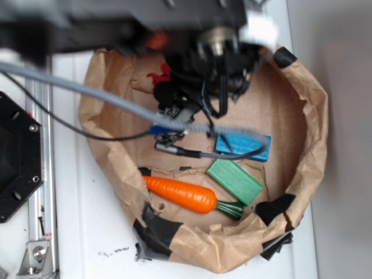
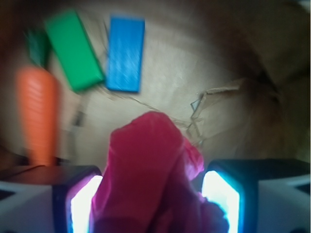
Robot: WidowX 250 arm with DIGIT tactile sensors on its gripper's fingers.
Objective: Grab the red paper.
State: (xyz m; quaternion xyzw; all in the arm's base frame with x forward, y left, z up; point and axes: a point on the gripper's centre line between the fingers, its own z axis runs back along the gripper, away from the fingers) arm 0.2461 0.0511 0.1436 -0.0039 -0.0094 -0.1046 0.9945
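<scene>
Red paper (image 2: pixel 150 179) fills the wrist view's foreground, bunched squarely between the spread fingers (image 2: pixel 82 204) of the pincer (image 2: pixel 153 201), which stands open around the wad without visibly pinching it. From outside, only a red scrap (image 1: pixel 158 75) shows beside the arm, inside the brown paper lining (image 1: pixel 308 104), well apart from the carrot (image 1: pixel 181 194).

From overhead the arm and its cables cover most of the red paper (image 1: pixel 158 76); only a small scrap shows beside the arm. The gripper (image 2: pixel 154 204) shows in the wrist picture's lower corners, its fingers on either side of the paper. The carrot (image 2: pixel 38 116) there is blurred.
</scene>
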